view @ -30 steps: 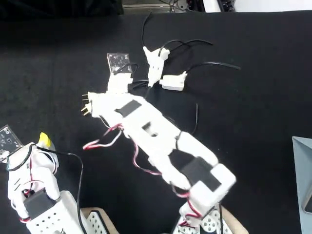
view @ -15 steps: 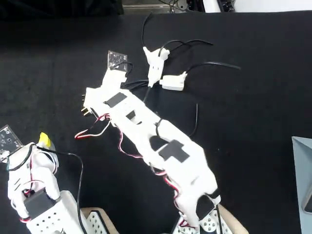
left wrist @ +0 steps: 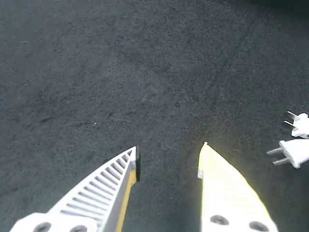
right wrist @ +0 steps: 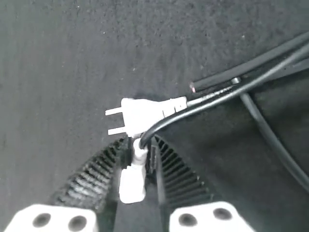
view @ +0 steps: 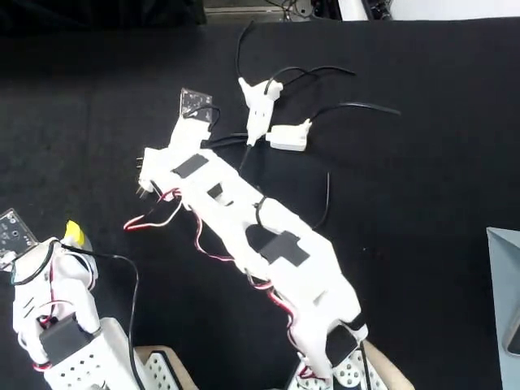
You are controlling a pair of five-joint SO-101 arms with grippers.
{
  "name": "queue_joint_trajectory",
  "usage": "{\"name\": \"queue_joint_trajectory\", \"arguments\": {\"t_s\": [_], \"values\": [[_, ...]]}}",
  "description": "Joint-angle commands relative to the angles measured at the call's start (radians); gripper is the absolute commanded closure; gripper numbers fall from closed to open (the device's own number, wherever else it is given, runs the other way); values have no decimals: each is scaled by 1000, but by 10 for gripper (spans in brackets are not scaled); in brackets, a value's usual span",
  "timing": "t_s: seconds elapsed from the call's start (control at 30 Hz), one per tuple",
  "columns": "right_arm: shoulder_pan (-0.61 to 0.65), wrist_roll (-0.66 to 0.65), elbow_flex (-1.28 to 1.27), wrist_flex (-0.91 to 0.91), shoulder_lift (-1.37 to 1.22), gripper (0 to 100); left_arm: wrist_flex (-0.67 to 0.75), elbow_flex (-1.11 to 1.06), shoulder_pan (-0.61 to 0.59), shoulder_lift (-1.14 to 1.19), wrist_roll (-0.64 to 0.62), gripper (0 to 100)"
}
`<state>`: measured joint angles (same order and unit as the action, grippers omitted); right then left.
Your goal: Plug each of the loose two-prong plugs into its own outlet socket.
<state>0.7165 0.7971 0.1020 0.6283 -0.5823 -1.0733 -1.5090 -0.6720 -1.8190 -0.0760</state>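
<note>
My right gripper (right wrist: 137, 145) is shut on a white plug (right wrist: 131, 186), whose black cable curls out between the fingertips. Just beyond the tips a second white two-prong plug (right wrist: 145, 112) lies flat on the black mat, prongs pointing away from its cable. In the high view this arm stretches to the back left, with its gripper (view: 195, 123) beside two white plugs (view: 258, 110) (view: 288, 136). My left gripper (left wrist: 169, 157) stands open over bare mat, nothing between its fingers; it sits at the front left (view: 69, 236). Two plugs (left wrist: 293, 152) (left wrist: 300, 124) lie far off from it.
Black cables (view: 325, 73) loop across the back middle of the mat. A grey container's corner (view: 505, 292) pokes in at the right edge. The table's far edge runs along the back.
The right arm has stretched out and rolled its wrist, carrying its gripper a little farther toward the back left. The left arm has stayed still.
</note>
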Motion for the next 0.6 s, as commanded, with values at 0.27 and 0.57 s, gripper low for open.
{"name": "queue_joint_trajectory", "arguments": {"t_s": [0.27,0.57], "values": [[3,-359,31,463,397,986,26,7,-10,-6,-8,791],[-132,-776,31,841,501,986,26,7,-10,-6,-8,791]]}}
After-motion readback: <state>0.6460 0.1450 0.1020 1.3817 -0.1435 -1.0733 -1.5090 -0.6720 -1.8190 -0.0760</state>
